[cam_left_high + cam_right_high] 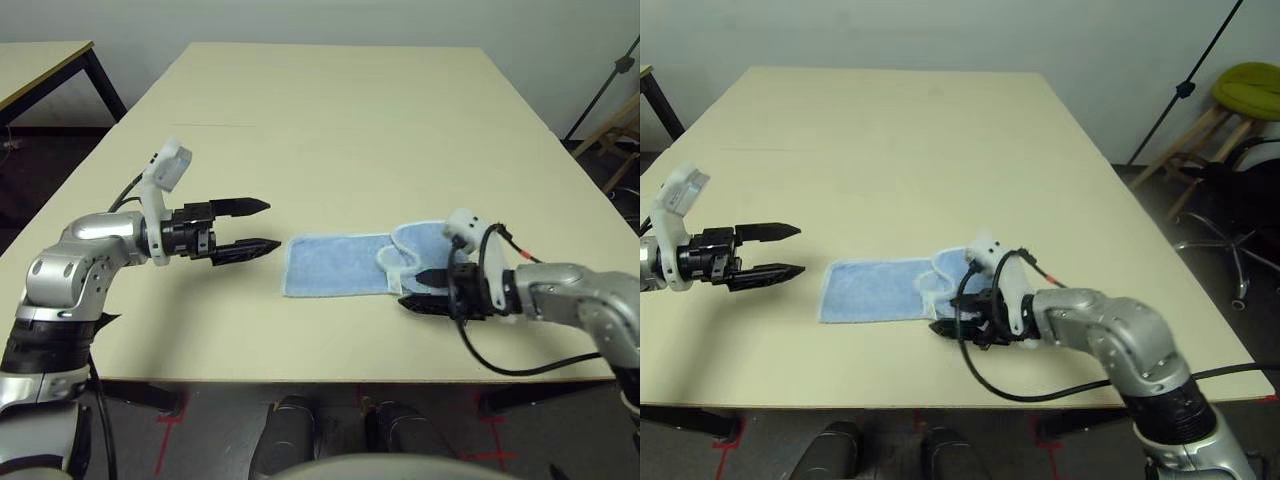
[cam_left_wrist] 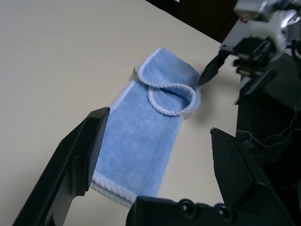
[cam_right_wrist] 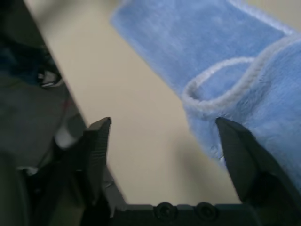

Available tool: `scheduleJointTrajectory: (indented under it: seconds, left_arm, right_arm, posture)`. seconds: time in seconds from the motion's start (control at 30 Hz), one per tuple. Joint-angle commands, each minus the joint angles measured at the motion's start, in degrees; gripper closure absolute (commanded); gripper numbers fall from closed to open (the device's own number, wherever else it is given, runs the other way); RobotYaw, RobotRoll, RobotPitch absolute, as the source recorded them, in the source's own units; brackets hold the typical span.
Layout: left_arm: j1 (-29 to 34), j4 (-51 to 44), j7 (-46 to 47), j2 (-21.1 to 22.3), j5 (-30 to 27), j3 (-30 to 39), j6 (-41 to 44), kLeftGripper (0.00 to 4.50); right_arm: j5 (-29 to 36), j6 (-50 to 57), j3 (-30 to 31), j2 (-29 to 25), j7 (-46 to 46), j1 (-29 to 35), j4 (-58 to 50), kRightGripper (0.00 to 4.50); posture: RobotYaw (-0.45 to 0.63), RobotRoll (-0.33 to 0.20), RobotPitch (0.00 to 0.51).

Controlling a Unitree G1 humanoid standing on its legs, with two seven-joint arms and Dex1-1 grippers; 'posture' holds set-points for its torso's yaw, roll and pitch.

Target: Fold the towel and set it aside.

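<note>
The light blue towel lies flat near the table's front edge. Its right end is folded back over itself, and the white edging curls there. My right gripper sits low at that folded end, just off the towel's front right corner. It is open, and the towel's edge lies loose ahead of its fingers with nothing pinched. My left gripper hovers a short way left of the towel, pointing toward it. It is open and holds nothing.
The cream table stretches far behind the towel. A second table stands at the back left. On the right, off the table, are a black stand pole and a green-cushioned chair.
</note>
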Motion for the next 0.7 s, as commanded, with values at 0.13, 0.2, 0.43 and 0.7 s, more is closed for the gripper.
scheduleJointTrajectory:
  seconds: [0.13,0.2,0.43,0.7]
  left_arm:
    - [-6.9,-1.9,9.7,-7.7,6.2,-6.3,-1.9,0.00]
    - [-8.7,-1.6,13.2,-11.3,9.4,-8.7,-3.7,0.00]
    - [-13.2,2.7,15.6,-23.4,13.2,-15.9,-7.0,0.00]
    - [-16.2,15.1,13.9,-33.8,18.4,-22.5,-13.7,0.95]
  right_arm:
    - [-12.4,-20.7,-7.7,-2.3,4.0,-2.2,14.8,0.04]
    - [-18.9,-29.1,-6.4,-1.0,2.7,-3.3,20.8,0.04]
    - [-25.4,-39.9,-5.2,7.8,2.2,-1.0,26.7,0.04]
    - [-30.7,-44.0,-2.2,14.2,1.0,1.1,30.1,0.69]
  posture:
    - [0.11,0.000,0.070]
    - [0.11,0.000,0.069]
    - [0.10,0.000,0.068]
    - [0.10,0.000,0.067]
